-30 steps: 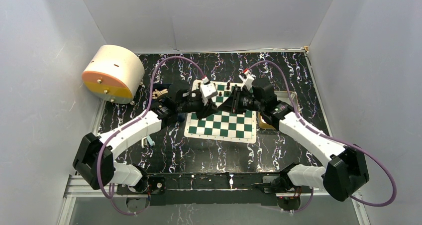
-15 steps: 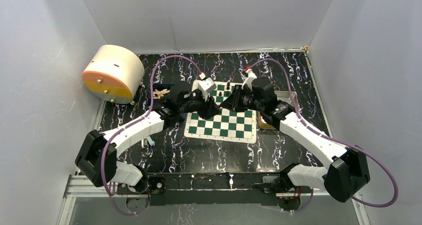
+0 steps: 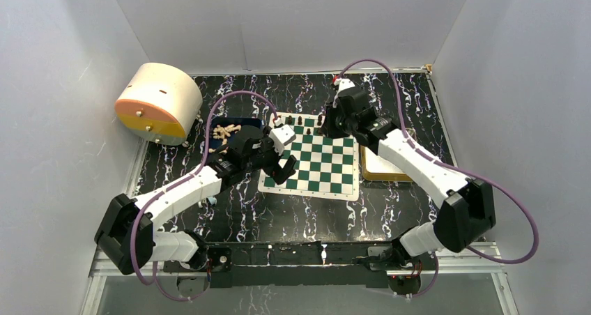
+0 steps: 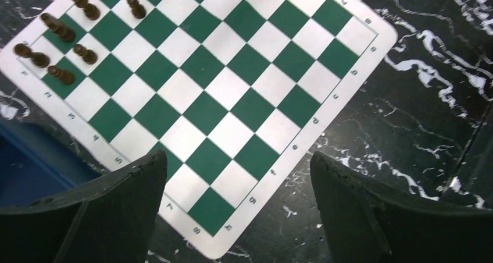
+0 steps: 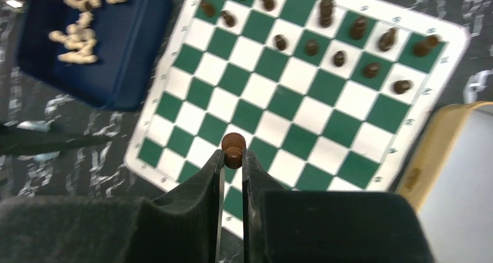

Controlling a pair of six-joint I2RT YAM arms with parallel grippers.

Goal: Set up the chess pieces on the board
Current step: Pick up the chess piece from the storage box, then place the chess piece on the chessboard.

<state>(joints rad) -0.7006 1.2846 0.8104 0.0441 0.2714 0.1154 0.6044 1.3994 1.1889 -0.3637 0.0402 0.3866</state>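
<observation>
The green and white board (image 3: 322, 170) lies in the middle of the dark marbled table. Several dark brown chess pieces (image 5: 340, 58) stand on its far rows, also seen as a cluster of chess pieces (image 4: 64, 33) at the upper left of the left wrist view. My left gripper (image 3: 283, 160) hovers over the board's near-left corner (image 4: 215, 228); the left gripper (image 4: 235, 158) is wide open with nothing between its fingers. My right gripper (image 3: 327, 123) is raised over the board's far edge; the right gripper (image 5: 234, 153) is shut on a dark brown pawn (image 5: 234, 142) above the board (image 5: 273, 100).
A blue tray (image 3: 240, 123) of pale pieces (image 5: 81, 33) sits just left of the board. A gold tin tray (image 3: 383, 167) lies against its right side. A round cream and orange container (image 3: 157, 102) stands at the far left. White walls close in the table.
The left gripper has opened wide and drawn back toward the board's near-left corner. The right arm has swung up toward the far edge, still holding its pawn.
</observation>
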